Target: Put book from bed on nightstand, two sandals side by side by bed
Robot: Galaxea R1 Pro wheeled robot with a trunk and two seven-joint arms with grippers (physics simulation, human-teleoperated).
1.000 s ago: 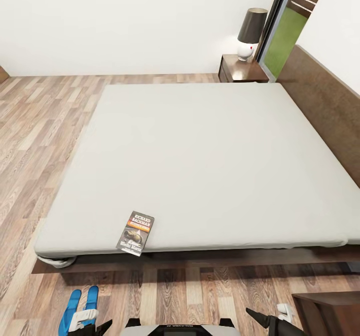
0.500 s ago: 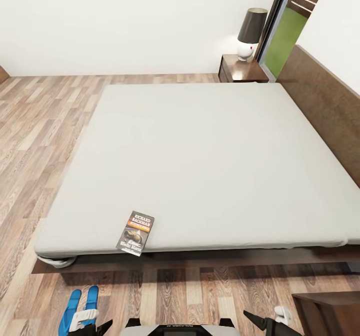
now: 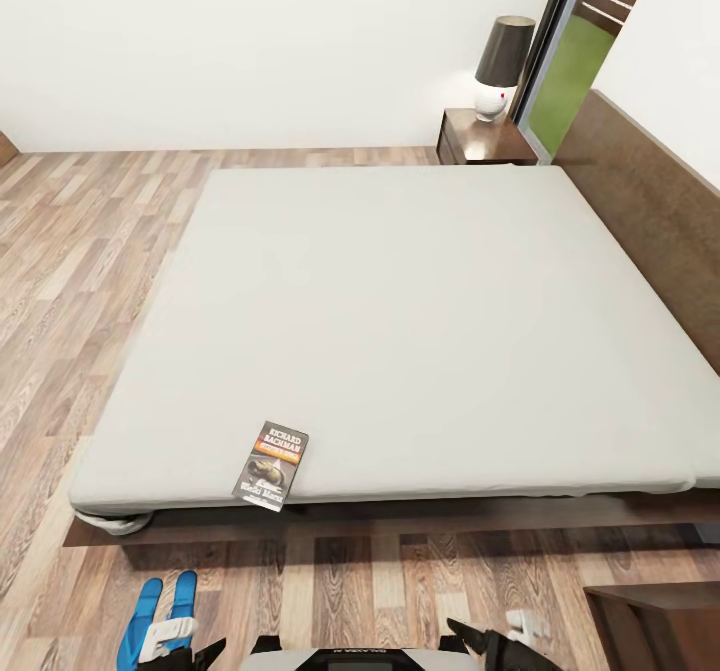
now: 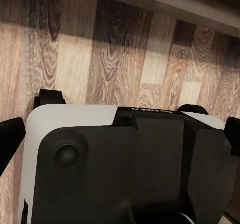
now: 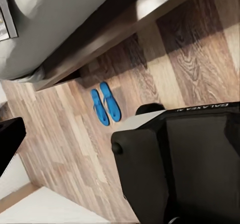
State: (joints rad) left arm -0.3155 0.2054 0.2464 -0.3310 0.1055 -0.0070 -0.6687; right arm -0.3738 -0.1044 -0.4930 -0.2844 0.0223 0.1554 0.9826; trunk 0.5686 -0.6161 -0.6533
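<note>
My right gripper (image 3: 490,641) low beside base, empty I think; jaw state unclear at frame edge. Left gripper's state I cannot tell. Sandals (image 5: 105,104) paired on floor by bed (image 3: 400,321), looks done. Book (image 3: 272,465) at near mattress edge, within reach. Nightstand (image 3: 655,626) close at right, likely target.
</note>
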